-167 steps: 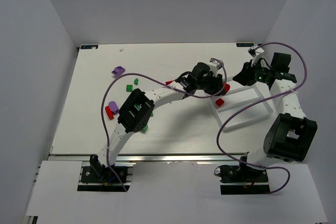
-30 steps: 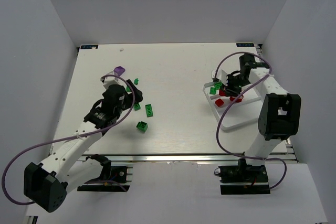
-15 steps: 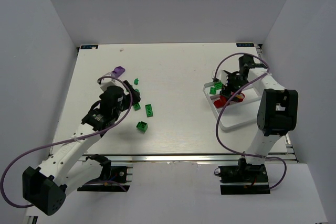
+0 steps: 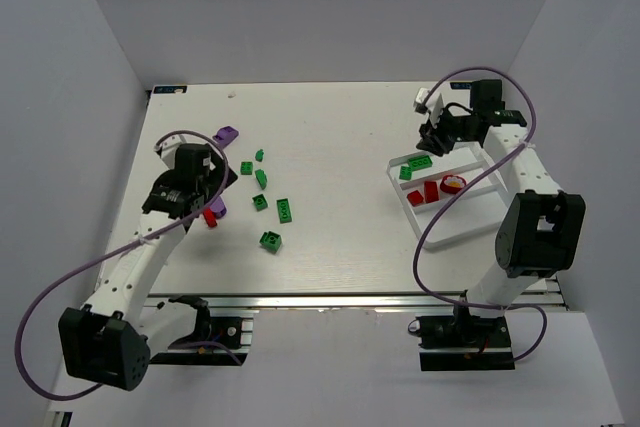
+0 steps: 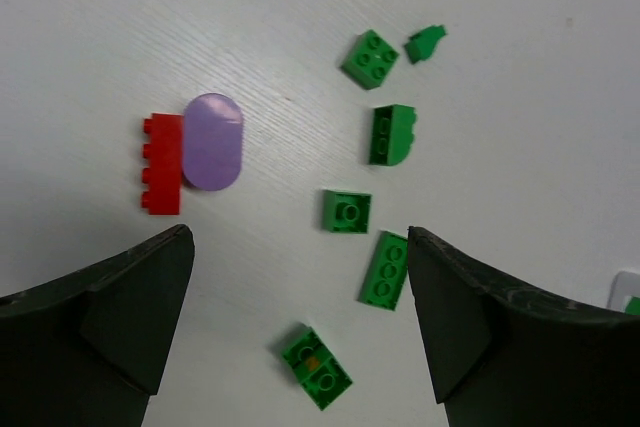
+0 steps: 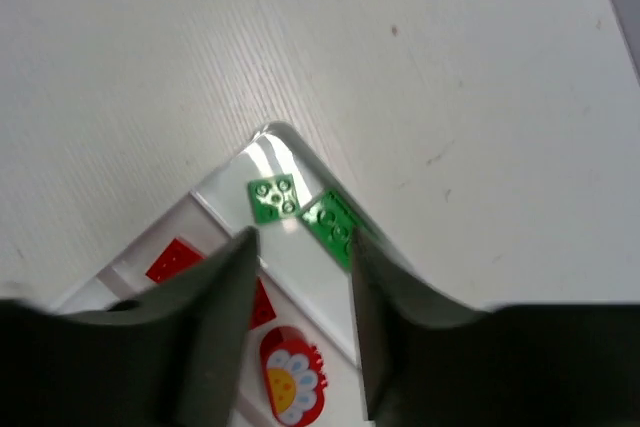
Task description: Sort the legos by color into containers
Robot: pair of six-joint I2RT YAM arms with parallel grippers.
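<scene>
the left hand [image 5: 298, 247] hangs over the tabletop [image 5: 520, 7] with its fingers [image 5: 100, 327] spread wide and nothing between them. below it, to the left in the wrist view, lies a red brick [image 5: 160, 164] with a rounded purple piece [image 5: 212, 140] touching its long side. to the right of these, six loose green bricks [image 5: 346, 211] are scattered on the tabletop, apart from one another, one of them showing between the two fingers. from above, a second purple brick [image 4: 226, 134] sits alone toward the back-left, apart from the rest.

the right hand [image 6: 300, 247] has its fingers [image 6: 200, 337] drawn to a narrow gap with nothing held, and is poised above one corner of the white tray [image 6: 272, 133]. in the compartment at that corner lie two green pieces [image 6: 272, 197], close together. past a divider lie two plain red pieces [image 6: 172, 260] and a red piece printed with a white and yellow flower [image 6: 290, 387]; whether the flower piece shares their compartment i cannot tell. the tray rests on the right side of the tabletop, well apart from the loose bricks.
</scene>
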